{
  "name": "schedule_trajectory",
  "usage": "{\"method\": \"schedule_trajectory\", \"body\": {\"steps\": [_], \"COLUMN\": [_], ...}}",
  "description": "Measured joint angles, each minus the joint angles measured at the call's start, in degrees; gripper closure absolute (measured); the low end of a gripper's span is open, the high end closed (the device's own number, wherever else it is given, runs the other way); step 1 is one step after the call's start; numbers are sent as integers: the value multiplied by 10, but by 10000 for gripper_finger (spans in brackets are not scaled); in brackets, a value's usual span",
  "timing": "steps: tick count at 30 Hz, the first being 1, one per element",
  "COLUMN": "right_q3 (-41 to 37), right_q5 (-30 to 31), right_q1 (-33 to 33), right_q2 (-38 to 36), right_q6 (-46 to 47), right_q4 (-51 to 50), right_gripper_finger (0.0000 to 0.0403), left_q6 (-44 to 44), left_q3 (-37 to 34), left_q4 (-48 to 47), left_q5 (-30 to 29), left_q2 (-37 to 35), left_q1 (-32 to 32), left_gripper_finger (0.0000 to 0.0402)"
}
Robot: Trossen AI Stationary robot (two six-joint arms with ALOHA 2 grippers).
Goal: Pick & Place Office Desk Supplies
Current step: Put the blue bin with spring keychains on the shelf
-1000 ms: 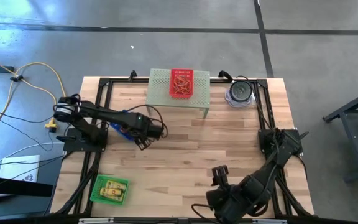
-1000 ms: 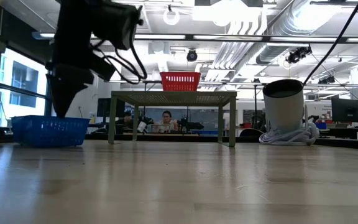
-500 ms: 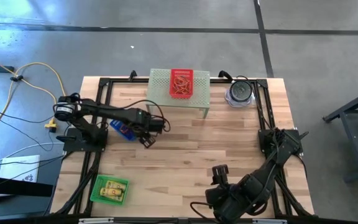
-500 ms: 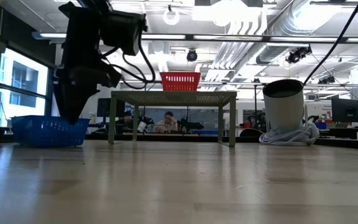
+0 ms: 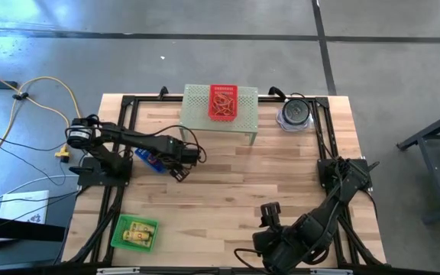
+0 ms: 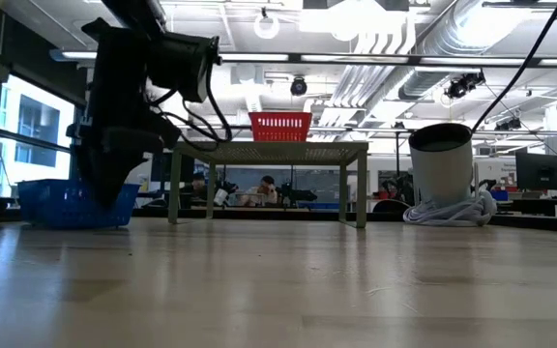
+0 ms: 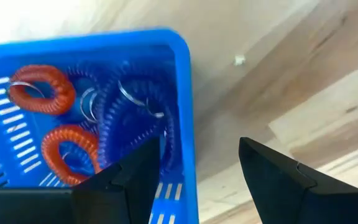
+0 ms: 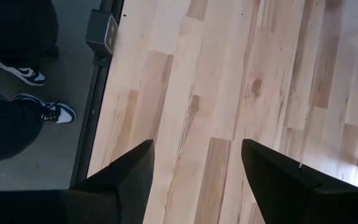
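Coiled loops, orange and blue, lie flat in the blue basket; being rings, they show no long axis or heading.

High view: the left gripper hangs just beside that basket, near the table's left side. The right gripper waits at the near edge.

Low view: the left arm stands in front of the basket.

Left wrist view: the fingers are spread, straddling the basket's wall. Closing here would likely pinch plastic rim, not a loop, and could tip the basket.

Right wrist view: the fingers are spread above bare table.
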Motion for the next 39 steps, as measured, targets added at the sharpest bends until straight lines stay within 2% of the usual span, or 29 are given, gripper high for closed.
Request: {"method": "schedule_trajectory", "body": {"steps": [3,7,11,16,18,22,28,34,39], "right_q3": [0,0,0,0,0,0,0,0,0], "right_q5": [1,1,1,1,1,1,1,11,14], "right_q1": [0,0,0,0,0,0,0,0,0], "right_q2": [0,0,0,0,0,0,0,0,0], "right_q6": [0,-5,-12,-16,-16,-19,-20,-33,-35], "right_q4": [0,0,0,1,1,1,1,1,1], "right_gripper_finger": [172,172,172,172,172,172,172,172,172], "left_q6": [22,47,47,58,59,61,47,43,95], "left_q3": [-1,-1,-1,-1,-1,2,38,120,213], "left_q4": [0,-3,-3,-6,-4,-20,-136,-238,-322], "left_q5": [-3,-24,-50,-59,-69,-74,-72,-69,-73], "left_q2": [0,0,2,3,3,3,3,3,3], "left_q1": [-9,-31,-55,-70,-78,-102,-154,-200,-217], "left_gripper_finger": [198,227,280,371,391,398,399,400,400]}}
